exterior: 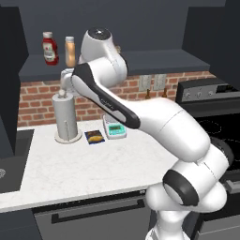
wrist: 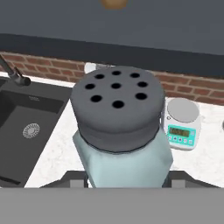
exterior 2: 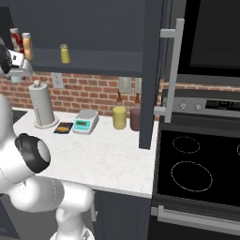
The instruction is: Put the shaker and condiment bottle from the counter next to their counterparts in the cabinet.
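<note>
Against a red-brick kitchen wall, the pincer pinches the shaker by its pale body at frame centre, high above the white table; small, stiff and likely light, its smooth sides could slip, so gripping below the cap looks wise.

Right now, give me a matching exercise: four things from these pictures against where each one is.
Things:
1. shaker
2. condiment bottle
3. kitchen scale
4. paper towel roll

Places:
A. on the counter, next to a small dark packet
B. on the cabinet shelf beside the ketchup bottle
C. held between the jaws, above the counter
D. upright on the counter by the brick wall, near the sink

Pairs: 1-C, 2-B, 3-A, 4-D
</note>
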